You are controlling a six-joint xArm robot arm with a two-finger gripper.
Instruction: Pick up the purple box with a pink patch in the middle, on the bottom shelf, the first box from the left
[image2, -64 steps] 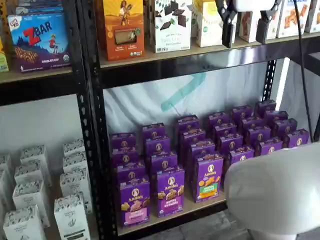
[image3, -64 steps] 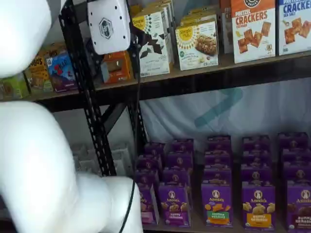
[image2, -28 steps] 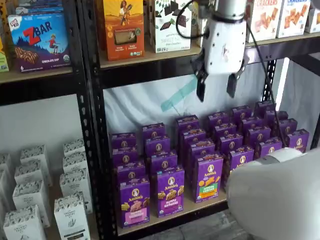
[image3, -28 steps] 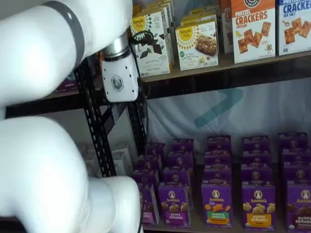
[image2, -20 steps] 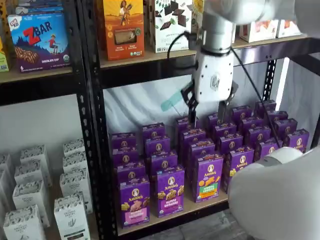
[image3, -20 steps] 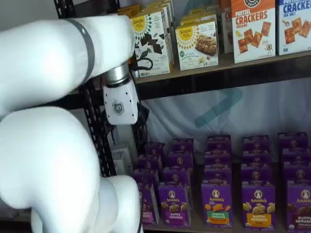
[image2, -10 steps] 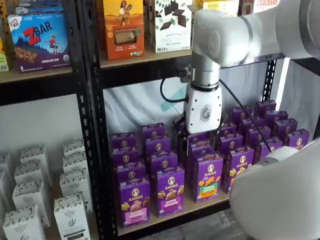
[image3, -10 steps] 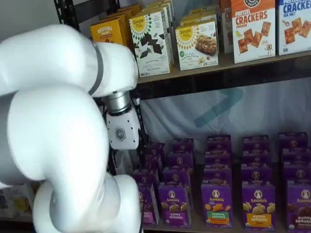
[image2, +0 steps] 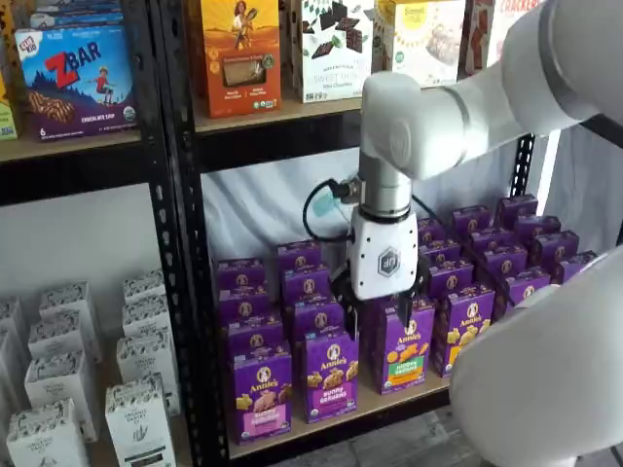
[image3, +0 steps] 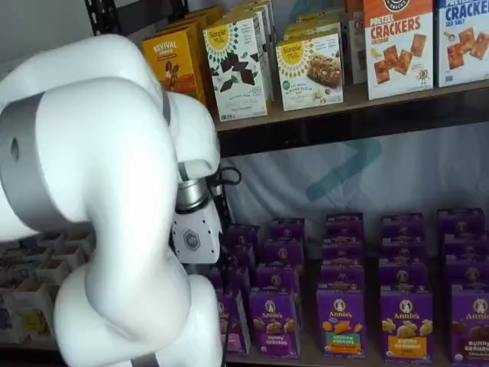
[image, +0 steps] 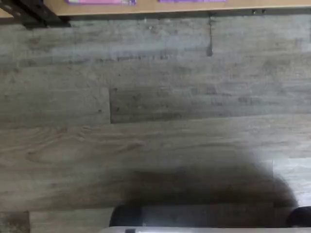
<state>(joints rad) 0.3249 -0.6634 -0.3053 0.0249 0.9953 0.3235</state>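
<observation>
The purple box (image2: 261, 394) with a pink patch stands at the front left of the bottom shelf (image2: 394, 397). In a shelf view the arm hides all but its edge (image3: 232, 321). My gripper (image2: 378, 313) hangs fingers-down in front of the purple cartons, to the right of that box and a little above it. A gap shows between its two black fingers, and they hold nothing. Its white body also shows in a shelf view (image3: 195, 235). The wrist view shows a thin pink strip (image: 97, 1) behind the tan shelf edge (image: 170, 7).
A carton with a dark purple patch (image2: 331, 375) and one with a green-orange patch (image2: 407, 348) stand right of the target, with rows of purple cartons behind. Black rack post (image2: 185, 292) stands at its left. White cartons (image2: 136, 418) fill the neighbouring bay. Wood floor (image: 155, 121) lies below.
The gripper has come down from the upper shelf level and moved left, now hanging in front of the bottom shelf's cartons. The boxes have not moved.
</observation>
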